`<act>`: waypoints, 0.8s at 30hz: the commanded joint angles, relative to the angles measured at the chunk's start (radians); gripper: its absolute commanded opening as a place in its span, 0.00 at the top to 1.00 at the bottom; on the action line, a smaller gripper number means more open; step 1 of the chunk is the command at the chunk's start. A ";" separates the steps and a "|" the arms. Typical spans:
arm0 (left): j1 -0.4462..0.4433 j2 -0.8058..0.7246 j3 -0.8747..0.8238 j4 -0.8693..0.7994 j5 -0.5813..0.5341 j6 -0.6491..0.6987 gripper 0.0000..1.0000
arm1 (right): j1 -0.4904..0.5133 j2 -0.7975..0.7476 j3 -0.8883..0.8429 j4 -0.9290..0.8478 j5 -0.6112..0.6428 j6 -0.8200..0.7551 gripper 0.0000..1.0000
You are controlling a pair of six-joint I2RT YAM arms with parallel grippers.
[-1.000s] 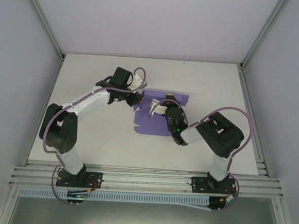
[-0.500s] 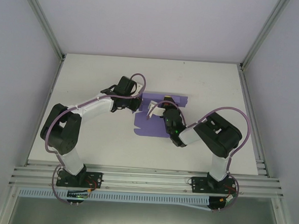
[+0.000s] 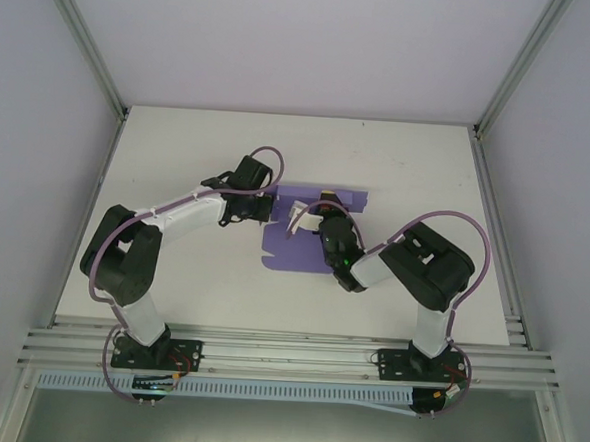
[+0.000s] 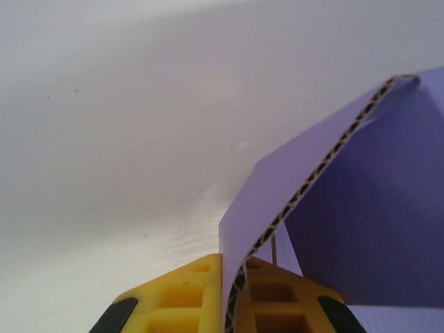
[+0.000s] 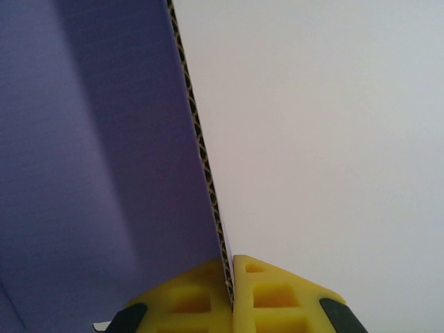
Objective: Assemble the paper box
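The paper box (image 3: 298, 251) is a lavender-purple corrugated sheet lying mid-table, partly folded. My left gripper (image 3: 268, 209) is at its left edge, shut on a raised flap. In the left wrist view the yellow fingers (image 4: 184, 295) pinch the paper box flap (image 4: 291, 187), which curves up and to the right. My right gripper (image 3: 324, 223) is over the sheet's middle, shut on another panel. In the right wrist view the paper box panel (image 5: 104, 139) stands on edge, clamped between the yellow fingers (image 5: 267, 291).
The white table (image 3: 179, 154) is bordered by aluminium rails (image 3: 287, 356) at the near edge and grey walls on both sides. Purple cables loop over both arms.
My left gripper has moved down to the sheet's left flap and closed on it. The right gripper has shifted slightly back and left with its panel.
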 commanded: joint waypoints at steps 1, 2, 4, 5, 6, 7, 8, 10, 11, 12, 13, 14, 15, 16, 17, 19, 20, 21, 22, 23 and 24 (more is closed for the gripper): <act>-0.012 0.013 0.052 -0.050 -0.044 -0.188 1.00 | 0.010 0.018 0.012 0.032 0.056 0.038 1.00; -0.019 0.023 0.066 -0.053 -0.040 -0.228 1.00 | 0.012 0.023 0.017 0.035 0.064 0.038 1.00; -0.034 0.040 0.085 -0.044 -0.007 -0.263 1.00 | 0.016 0.030 0.026 0.033 0.072 0.040 1.00; -0.043 0.051 0.092 -0.024 0.031 -0.254 1.00 | 0.016 0.034 0.029 0.034 0.075 0.043 1.00; -0.051 0.055 0.091 -0.002 0.065 -0.233 0.97 | 0.016 0.035 0.029 0.035 0.075 0.042 1.00; -0.057 0.054 0.088 0.014 0.079 -0.223 0.94 | 0.015 0.035 0.028 0.036 0.076 0.041 1.00; -0.062 0.049 0.085 0.016 0.080 -0.213 0.90 | 0.014 0.034 0.025 0.038 0.074 0.041 1.00; -0.065 0.030 0.065 0.020 0.081 -0.185 0.82 | 0.006 0.031 0.017 0.034 0.070 0.041 1.00; -0.066 0.010 0.044 0.028 0.088 -0.169 0.78 | 0.001 0.029 0.010 0.034 0.063 0.043 1.00; -0.064 -0.009 0.019 0.039 0.101 -0.154 0.73 | -0.003 0.028 0.006 0.034 0.059 0.044 1.00; -0.064 -0.034 -0.008 0.047 0.105 -0.150 0.71 | -0.008 0.026 0.003 0.034 0.057 0.046 1.00; -0.064 -0.070 -0.041 0.057 0.114 -0.146 0.67 | -0.017 0.026 -0.003 0.036 0.053 0.046 1.00; -0.065 -0.100 -0.069 0.069 0.126 -0.139 0.63 | -0.016 0.026 -0.010 0.040 0.047 0.045 1.00; -0.066 -0.131 -0.085 0.073 0.124 -0.140 0.61 | -0.018 0.026 -0.014 0.043 0.041 0.043 1.00; -0.064 -0.164 -0.126 0.074 0.119 -0.140 0.60 | -0.019 0.027 -0.018 0.043 0.040 0.042 1.00; -0.064 -0.223 -0.160 0.062 0.092 -0.145 0.54 | -0.021 0.025 -0.024 0.050 0.037 0.042 1.00; -0.063 -0.254 -0.169 0.037 0.055 -0.143 0.48 | -0.021 0.021 -0.031 0.049 0.029 0.038 1.00; -0.058 -0.282 -0.174 0.012 0.015 -0.146 0.43 | -0.021 0.017 -0.038 0.048 0.018 0.038 1.00; -0.047 -0.312 -0.179 -0.004 -0.017 -0.141 0.39 | -0.021 0.013 -0.044 0.049 0.010 0.040 1.00; -0.026 -0.344 -0.189 -0.009 -0.040 -0.130 0.32 | -0.021 0.008 -0.046 0.045 0.006 0.044 1.00; 0.007 -0.372 -0.206 0.007 -0.032 -0.114 0.27 | -0.020 0.005 -0.047 0.044 0.005 0.045 1.00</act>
